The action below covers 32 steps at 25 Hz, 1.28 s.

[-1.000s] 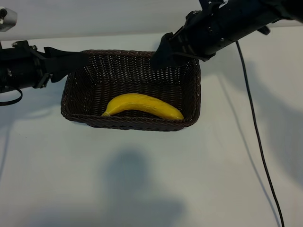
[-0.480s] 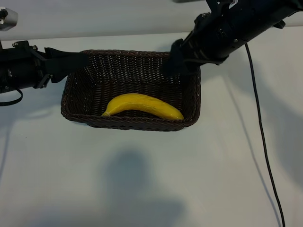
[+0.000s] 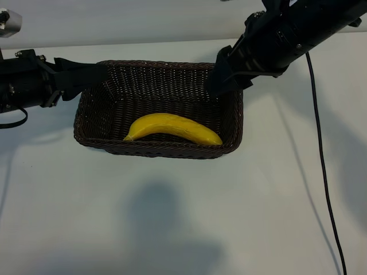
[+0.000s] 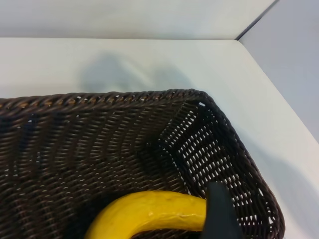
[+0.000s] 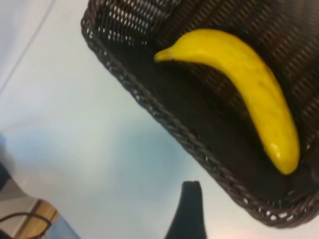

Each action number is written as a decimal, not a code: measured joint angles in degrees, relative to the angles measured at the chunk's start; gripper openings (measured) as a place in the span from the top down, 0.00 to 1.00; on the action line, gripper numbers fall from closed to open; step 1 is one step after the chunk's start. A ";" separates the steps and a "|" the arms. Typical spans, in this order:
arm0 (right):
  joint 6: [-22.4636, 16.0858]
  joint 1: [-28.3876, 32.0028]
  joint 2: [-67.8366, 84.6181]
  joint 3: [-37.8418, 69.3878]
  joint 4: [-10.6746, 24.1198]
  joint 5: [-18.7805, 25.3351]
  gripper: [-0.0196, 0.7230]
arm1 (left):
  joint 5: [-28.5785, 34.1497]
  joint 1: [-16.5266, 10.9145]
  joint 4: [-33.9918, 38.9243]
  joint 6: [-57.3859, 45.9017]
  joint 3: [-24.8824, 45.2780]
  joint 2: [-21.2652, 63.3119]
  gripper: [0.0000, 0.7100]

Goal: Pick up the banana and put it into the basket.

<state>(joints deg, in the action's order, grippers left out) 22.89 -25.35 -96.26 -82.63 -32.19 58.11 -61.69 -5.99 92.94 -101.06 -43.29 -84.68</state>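
A plain white table (image 3: pixel 172 217) fills the scene, with a pale wall behind it and soft shadows on the near side.

Exterior view: the basket (image 3: pixel 92 109) sits on the table toward the far side, its long axis across the picture. The banana (image 3: pixel 172 128) lies inside on the floor, along the near wall, stem end toward the left arm's side, curve arching away from the camera. Nothing else is in the basket. The left gripper (image 3: pixel 86 74) reaches in level from the left edge, its dark fingers at the basket's left far corner, just over the rim; whether they touch it I cannot tell. The right gripper (image 3: pixel 221 80) hangs over the basket's right far corner, pointing down and inward, clear of the banana. Its arm is cut off by the top edge, and a black cable (image 3: pixel 318 166) trails from it down the table. Both grippers are dark masses here, so the finger gaps are hard to make out.

Left wrist view: the basket's woven wall and braided rim (image 4: pixel 124 97) fill the lower left of the frame; the banana (image 4: pixel 149 211) is partly cut off by the edge, and one dark fingertip (image 4: pixel 217 209) covers its end. The fingers stand apart, empty.

Right wrist view: the banana (image 5: pixel 249 84) lies on the basket floor beside the rim (image 5: pixel 164 124). Only one fingertip (image 5: pixel 188 211) shows; the fingers are spread wide, holding nothing.
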 joint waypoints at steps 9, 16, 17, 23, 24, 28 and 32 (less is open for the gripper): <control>-0.89 0.00 0.05 0.00 0.49 0.81 0.13 | 0.00 0.00 0.00 0.22 0.00 0.00 0.30; -1.02 0.00 0.05 0.00 0.59 1.65 0.14 | -0.32 0.00 0.00 0.22 0.00 0.00 0.30; -1.07 0.00 0.05 0.00 0.59 1.76 0.14 | -0.58 0.00 0.00 0.22 0.00 0.00 0.30; -1.23 0.00 0.05 0.00 0.59 1.87 0.16 | -1.75 0.00 0.00 0.22 0.00 0.00 0.30; -1.23 0.00 0.05 0.00 0.59 1.89 0.16 | -1.77 0.00 0.00 0.22 0.00 0.00 0.30; -1.25 0.00 0.05 0.00 0.59 1.94 0.16 | -1.88 0.00 0.00 0.22 0.00 0.00 0.30; -1.25 0.00 0.05 0.00 0.59 1.94 0.16 | -1.92 0.00 0.00 0.22 0.00 0.00 0.30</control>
<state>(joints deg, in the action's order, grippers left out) 21.64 -25.35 -96.21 -82.63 -31.60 60.05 -63.62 -5.99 92.94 -100.84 -43.29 -84.68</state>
